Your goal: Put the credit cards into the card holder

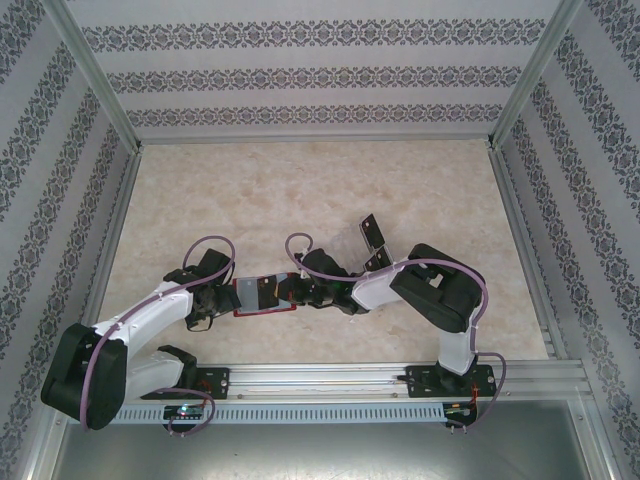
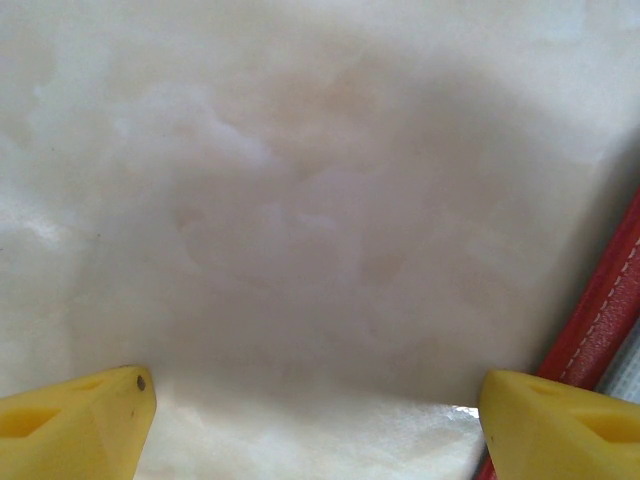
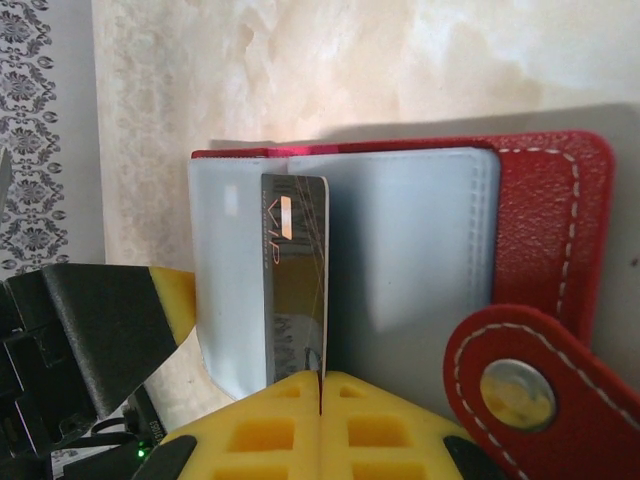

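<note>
Thin dark grey-black rectangular card, right wrist view: pale letters running sideways along its upper half appear to read "VIP". The finer print beside its gold chip patch is too small to read.

pale marbled table, open red card holder near the front, dark credit cards nearby

Grained leather-look card holder, glossy credit card
</note>
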Controlling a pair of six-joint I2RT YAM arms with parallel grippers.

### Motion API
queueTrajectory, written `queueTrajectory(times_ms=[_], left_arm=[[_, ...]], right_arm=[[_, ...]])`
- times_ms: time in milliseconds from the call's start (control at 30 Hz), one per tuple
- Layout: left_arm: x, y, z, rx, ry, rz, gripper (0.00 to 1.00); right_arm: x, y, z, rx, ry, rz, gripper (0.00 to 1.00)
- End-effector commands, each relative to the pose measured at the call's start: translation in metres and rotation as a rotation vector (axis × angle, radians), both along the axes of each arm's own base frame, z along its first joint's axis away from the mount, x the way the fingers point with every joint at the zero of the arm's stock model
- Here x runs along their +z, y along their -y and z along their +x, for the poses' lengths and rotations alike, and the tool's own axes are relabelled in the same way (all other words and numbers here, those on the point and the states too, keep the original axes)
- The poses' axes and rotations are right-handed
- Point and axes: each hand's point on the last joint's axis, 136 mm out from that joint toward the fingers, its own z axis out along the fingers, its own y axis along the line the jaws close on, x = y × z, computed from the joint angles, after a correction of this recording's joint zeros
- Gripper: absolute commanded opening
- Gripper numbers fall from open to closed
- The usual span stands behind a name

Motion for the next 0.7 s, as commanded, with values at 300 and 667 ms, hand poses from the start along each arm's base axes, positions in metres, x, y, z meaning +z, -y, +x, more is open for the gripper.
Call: queueTrajectory(times_ms=[300,667], left_arm=[[-0.008,0.002,-0.004,0.012,-0.013,-0.029,0.85],[-0.009,0.002,-0.005,0.013,-0.013,-0.032,0.85]], right_arm=[[0.003,0.000,0.004,0.015,0.043,-0.064,0.00],[-0.005,-0.010,-0.005,0.041,0.027,-0.069,0.00]])
